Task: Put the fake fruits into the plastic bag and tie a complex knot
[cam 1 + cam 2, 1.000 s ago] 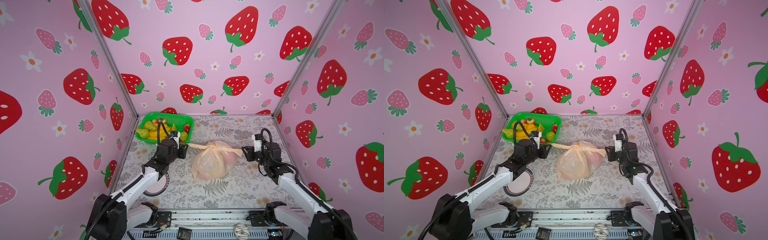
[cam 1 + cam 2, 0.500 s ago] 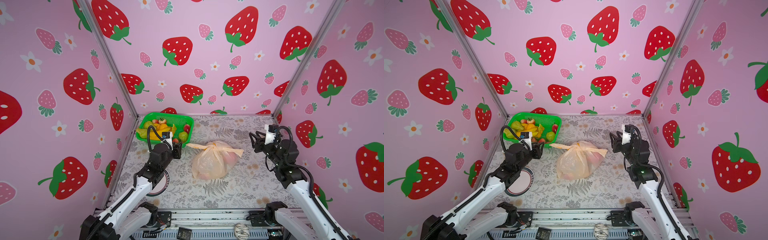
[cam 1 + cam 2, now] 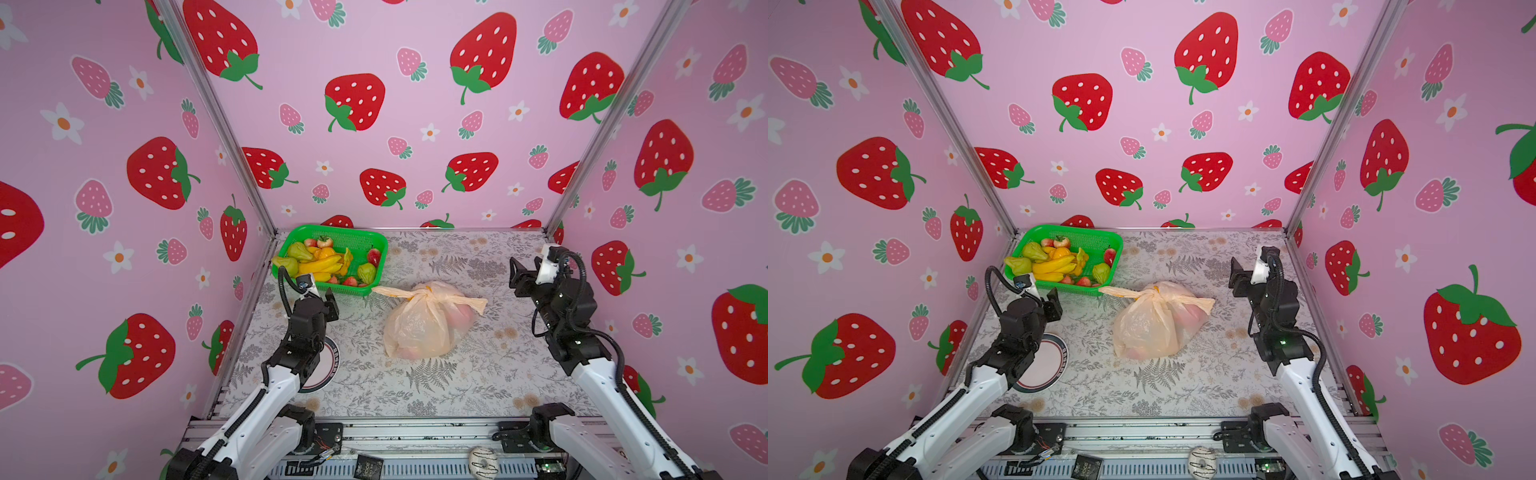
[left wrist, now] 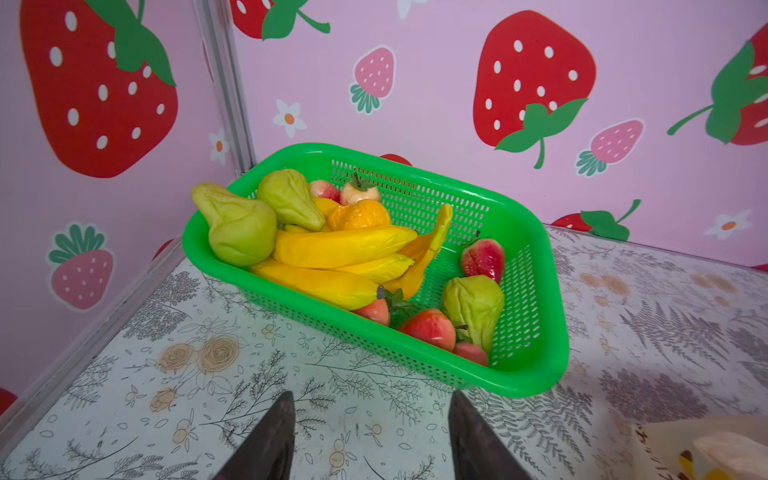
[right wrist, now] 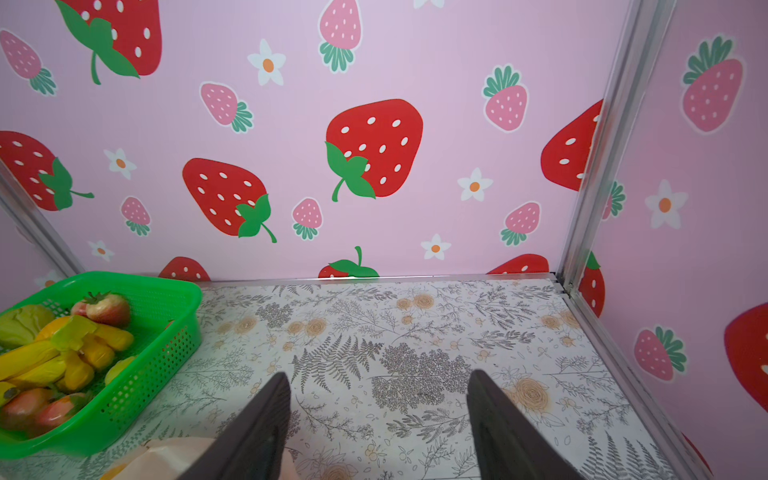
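**Both arms drawn back from the tied bag.** My left gripper [image 4: 370, 409] stands with its jaws spread and nothing between them, over the floral table [image 3: 478, 374] just in front of the green mesh basket [image 4: 536, 374]. My right gripper [image 5: 379, 386] is likewise spread and empty, near the right wall. Between them, well apart from both, the peach plastic bag [image 3: 417, 332] lies on the table. Its neck is closed by the knot [image 3: 420, 296], and one tail reaches the basket's near corner. Pink fake fruits [image 3: 459, 318] show through the film. Bananas [image 4: 340, 249], green pears [image 4: 241, 226] and strawberries [image 4: 484, 257] lie in the basket. A round plate [image 3: 1046, 361] lies partly under my left arm.
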Controlling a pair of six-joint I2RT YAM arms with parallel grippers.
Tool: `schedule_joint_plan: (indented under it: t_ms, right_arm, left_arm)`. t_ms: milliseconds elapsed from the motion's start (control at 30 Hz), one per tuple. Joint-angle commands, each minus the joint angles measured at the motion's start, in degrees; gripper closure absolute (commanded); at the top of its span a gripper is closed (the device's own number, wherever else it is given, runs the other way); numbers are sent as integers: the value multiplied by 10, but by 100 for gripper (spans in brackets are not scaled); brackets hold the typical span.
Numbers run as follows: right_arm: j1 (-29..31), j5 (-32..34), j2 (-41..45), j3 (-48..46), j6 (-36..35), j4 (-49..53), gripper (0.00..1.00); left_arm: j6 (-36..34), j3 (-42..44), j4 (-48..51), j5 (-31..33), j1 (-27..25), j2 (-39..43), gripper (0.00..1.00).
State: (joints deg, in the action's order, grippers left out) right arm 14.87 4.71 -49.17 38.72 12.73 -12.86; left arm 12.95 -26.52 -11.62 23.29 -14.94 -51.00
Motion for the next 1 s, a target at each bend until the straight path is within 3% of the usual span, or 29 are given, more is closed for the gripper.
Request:
schedule_joint_plan:
  t_ms: [0, 133, 300, 567, 800, 967]
  right_arm:
    - [1, 59, -6, -13, -7, -26, 17]
    - [1, 119, -25, -47, -21, -67, 6]
    - [-2, 176, -92, -110, -16, -178, 0]
    - [-21, 182, -212, -161, -47, -292, 1]
    - [-30, 180, -308, -203, -77, -422, 0]
    - [-32, 164, -349, -182, -102, -428, 0]
  left_arm:
    - [-12, 7, -27, 52, 11, -3, 27]
    - [-11, 17, -51, 48, 32, -35, 11]
    - [-20, -8, -53, 47, 70, -106, 3]
    - [-70, -5, -127, 28, 92, -193, 0]
    - [-98, 31, -266, -8, 97, -261, 1]
    - [-114, 28, -341, -51, 100, -337, 1]
